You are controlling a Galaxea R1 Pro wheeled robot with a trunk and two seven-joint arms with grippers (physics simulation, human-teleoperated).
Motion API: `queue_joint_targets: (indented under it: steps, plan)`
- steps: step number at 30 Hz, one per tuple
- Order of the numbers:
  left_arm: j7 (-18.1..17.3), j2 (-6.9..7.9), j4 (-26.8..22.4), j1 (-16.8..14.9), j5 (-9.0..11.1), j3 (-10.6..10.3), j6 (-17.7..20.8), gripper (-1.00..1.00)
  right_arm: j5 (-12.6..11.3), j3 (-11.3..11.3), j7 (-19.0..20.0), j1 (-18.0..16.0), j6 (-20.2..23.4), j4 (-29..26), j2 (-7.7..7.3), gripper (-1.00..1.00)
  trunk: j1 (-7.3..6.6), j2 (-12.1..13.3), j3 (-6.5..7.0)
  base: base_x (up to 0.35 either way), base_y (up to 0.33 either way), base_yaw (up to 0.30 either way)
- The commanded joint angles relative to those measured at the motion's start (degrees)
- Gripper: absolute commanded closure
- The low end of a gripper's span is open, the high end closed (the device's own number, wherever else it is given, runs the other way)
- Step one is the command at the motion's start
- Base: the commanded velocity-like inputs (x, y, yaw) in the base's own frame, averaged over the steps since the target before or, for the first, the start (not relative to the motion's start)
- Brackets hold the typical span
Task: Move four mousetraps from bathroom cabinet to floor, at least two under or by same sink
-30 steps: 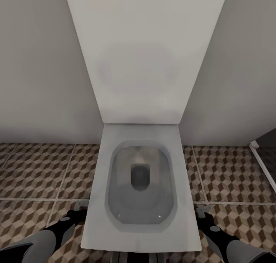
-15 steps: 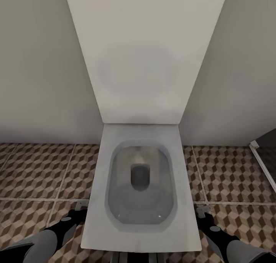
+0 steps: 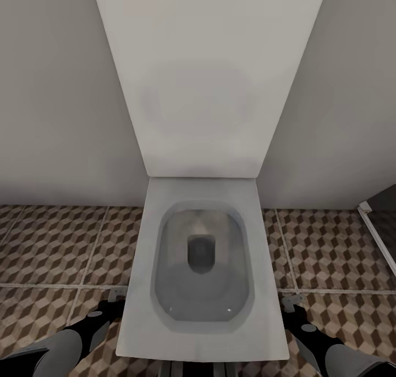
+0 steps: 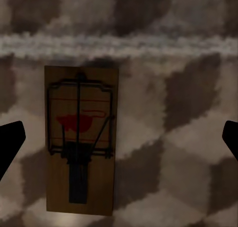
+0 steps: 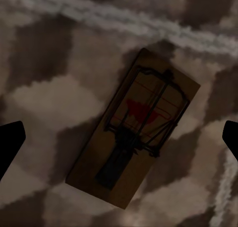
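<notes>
A tan wooden mousetrap (image 4: 82,137) with dark spring wire and a red mark lies flat on the cube-patterned bathroom floor (image 3: 49,245). It sits below my left gripper (image 4: 119,142), whose fingers (image 4: 10,142) stand wide open and apart from it. A second mousetrap (image 5: 134,127) lies at a slant on the same tiles under my open right gripper (image 5: 119,142). In the head view the left gripper (image 3: 110,305) hangs low beside the toilet's left side and the right gripper (image 3: 294,308) beside its right side. The cabinet and the sink are out of view.
A white toilet (image 3: 201,267) with its lid (image 3: 203,80) raised stands straight ahead against a pale wall, between my two arms. A white frame edge (image 3: 377,231) shows at the far right. Pale grout lines (image 4: 148,45) cross the tiles.
</notes>
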Motion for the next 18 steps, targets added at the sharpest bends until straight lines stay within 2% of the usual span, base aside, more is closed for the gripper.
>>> queue_joint_targets:
  steps: [1,11,18]
  plan:
    - [-0.15,0.02,0.05,-0.04,-0.55,0.5,-0.19,-1.0,-0.55,0.49,0.01,-0.02,-0.15,0.02,-0.01,-1.0,-0.01,-0.01,-0.03,0.0,0.0,0.0]
    - [0.0,0.02,0.05,-0.02,0.09,0.51,-0.09,-1.0,-0.55,0.5,0.01,-0.02,-0.15,0.02,-0.02,-1.0,-0.01,-0.01,-0.03,-0.01,0.0,0.0]
    - [0.09,0.11,0.05,-0.08,0.28,0.51,0.03,-1.0,-0.55,0.5,0.01,-0.02,-0.15,0.02,-0.02,-1.0,-0.01,-0.01,-0.03,-0.165,0.0,0.0]
